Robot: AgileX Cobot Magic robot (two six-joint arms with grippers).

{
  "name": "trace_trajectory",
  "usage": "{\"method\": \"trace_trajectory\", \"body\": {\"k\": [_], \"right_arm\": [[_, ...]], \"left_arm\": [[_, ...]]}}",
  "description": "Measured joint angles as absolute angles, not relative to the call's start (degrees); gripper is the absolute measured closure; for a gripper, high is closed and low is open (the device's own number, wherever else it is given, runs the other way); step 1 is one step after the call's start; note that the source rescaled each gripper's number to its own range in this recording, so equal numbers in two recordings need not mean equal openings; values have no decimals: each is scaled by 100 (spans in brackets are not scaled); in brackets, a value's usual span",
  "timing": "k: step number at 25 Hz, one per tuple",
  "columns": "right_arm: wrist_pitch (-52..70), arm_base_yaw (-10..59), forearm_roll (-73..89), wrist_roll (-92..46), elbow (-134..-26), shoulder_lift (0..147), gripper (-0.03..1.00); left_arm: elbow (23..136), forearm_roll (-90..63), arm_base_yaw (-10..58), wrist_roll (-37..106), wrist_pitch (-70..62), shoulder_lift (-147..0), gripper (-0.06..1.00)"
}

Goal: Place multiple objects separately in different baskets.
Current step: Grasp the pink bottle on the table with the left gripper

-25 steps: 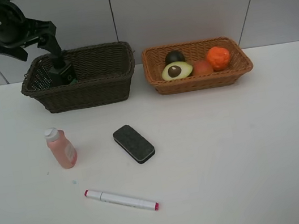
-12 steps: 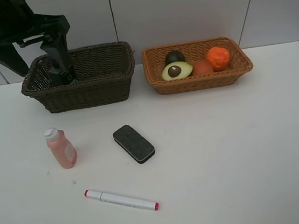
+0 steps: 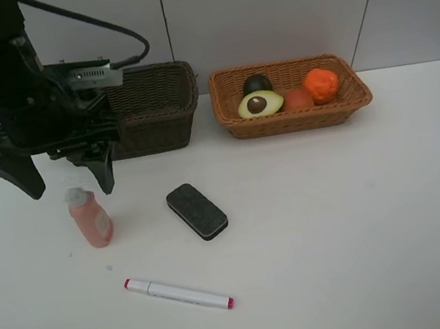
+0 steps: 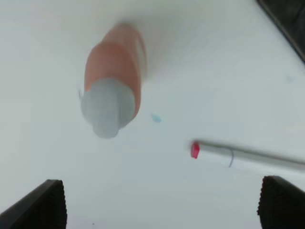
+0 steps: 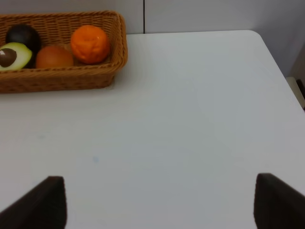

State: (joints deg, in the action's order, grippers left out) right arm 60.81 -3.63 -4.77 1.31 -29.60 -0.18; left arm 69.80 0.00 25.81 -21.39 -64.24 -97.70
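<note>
White tabletop (image 3: 364, 216) is carrying two wicker baskets along its far edge. The left hand (image 3: 66, 180) is hovering directly over the small pink bottle (image 3: 91, 221), fingers spread wide to either side and gripping nothing. The bottle is standing in front of the dark brown basket (image 3: 154, 99). The black eraser (image 3: 196, 211) is lying near the bottle, and the white marker (image 3: 178, 294) is lying closer to the front edge. The tan basket (image 3: 297, 120) is holding the avocado half (image 3: 260, 104), mangosteen (image 3: 256, 83), peach (image 3: 297, 100) and orange (image 3: 321, 85). The right hand (image 5: 162, 205) is hanging open and empty well back from that basket.
</note>
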Motion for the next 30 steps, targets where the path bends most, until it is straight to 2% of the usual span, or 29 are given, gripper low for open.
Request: {"method": "trace_trajectory", "body": {"k": [4,9,18,30], "right_arm": [[6081,-363,-477,131,-2960,-18,3],[6081,-363,-477,131,-2960,-18,3],[6081,-363,-477,131,-2960,-18,3],[6081,-363,-477,131,-2960,-18,3]], "left_arm": [[6283,0,2571,-2266,-5922,-9501,-6],[5928,87,2571,-2545,-5653,-9430,-6],[5809,153,2423,-3014,-4673,-9481,-6],[5798,153,2318,-2546,-3907,-10379,-6]]}}
